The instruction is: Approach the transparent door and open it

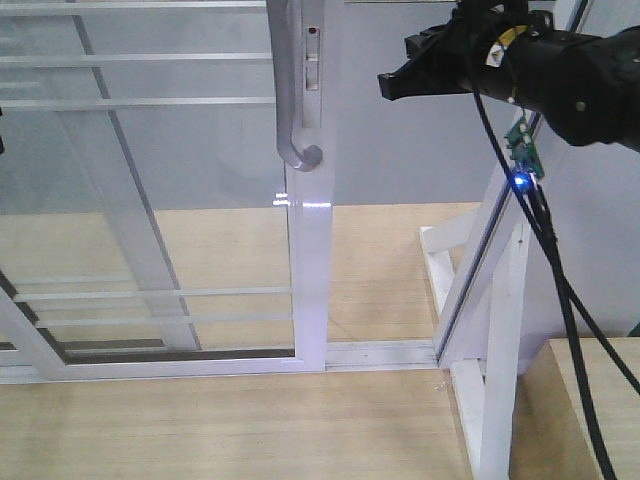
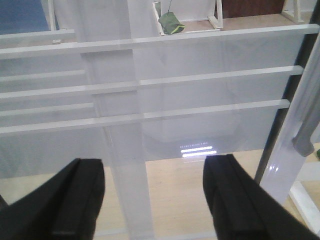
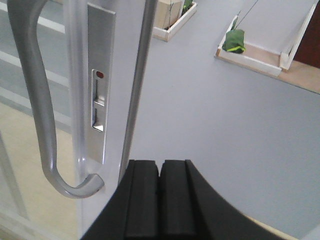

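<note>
Black fingers of the right gripper (image 3: 159,170) sat closest to my lens, pressed flat together with nothing between them. From them the grey pull handle (image 3: 35,100) lay up at about 10 o'clock, clear of the fingertips. Its long axis ran vertical and its hooked end curled at the bottom. Between handle and gripper stood the lock plate (image 3: 100,90), set in the white upright.

On the front camera the transparent door (image 1: 310,260) filled the left half. Its handled upright rose through the centre toward 12 o'clock, with its foot in the floor track (image 1: 380,352). The right gripper hung at 3 o'clock from the handle, roughly level with it and not touching.

My left gripper (image 2: 152,185) was spread wide and empty. It faced the glass and its horizontal bars (image 2: 210,75), with the handle only at the 3 o'clock edge.

I judged the right arm the nearer. It would have to spread its fingers and travel toward 9 o'clock to catch that vertical bar.
</note>
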Available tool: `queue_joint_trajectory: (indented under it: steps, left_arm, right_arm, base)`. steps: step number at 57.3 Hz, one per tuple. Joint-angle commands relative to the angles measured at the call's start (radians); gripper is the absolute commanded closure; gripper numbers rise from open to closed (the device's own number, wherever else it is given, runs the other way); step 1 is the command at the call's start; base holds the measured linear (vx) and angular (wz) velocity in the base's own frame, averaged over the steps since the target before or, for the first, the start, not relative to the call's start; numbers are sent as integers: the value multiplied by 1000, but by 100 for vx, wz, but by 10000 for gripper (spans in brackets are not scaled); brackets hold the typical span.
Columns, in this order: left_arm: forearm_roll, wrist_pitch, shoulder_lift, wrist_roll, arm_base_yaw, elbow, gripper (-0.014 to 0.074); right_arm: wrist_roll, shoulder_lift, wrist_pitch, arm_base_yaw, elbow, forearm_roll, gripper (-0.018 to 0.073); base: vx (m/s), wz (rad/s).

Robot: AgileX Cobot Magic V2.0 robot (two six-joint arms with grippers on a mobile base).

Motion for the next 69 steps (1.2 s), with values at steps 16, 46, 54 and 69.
queue_joint_trajectory:
  steps: [16, 46, 54, 69]
  left_arm:
    - [-13, -245, 160, 12, -3, -38, 55]
    - [0, -424, 530, -50, -152, -204, 104]
    - [0, -432, 589, -50, -183, -283, 104]
    - [22, -432, 678, -60, -202, -407, 104]
  right_arm:
    - [-9, -393, -307, -5, 478, -12, 557]
    - [-9, -454, -334, -7, 569, -12, 557]
    - [-10, -454, -340, -7, 569, -12, 557]
    - [-37, -454, -352, -7, 569, -12, 557]
  base:
    - [0, 0]
    - [0, 0]
    - [0, 0]
    - [0, 0]
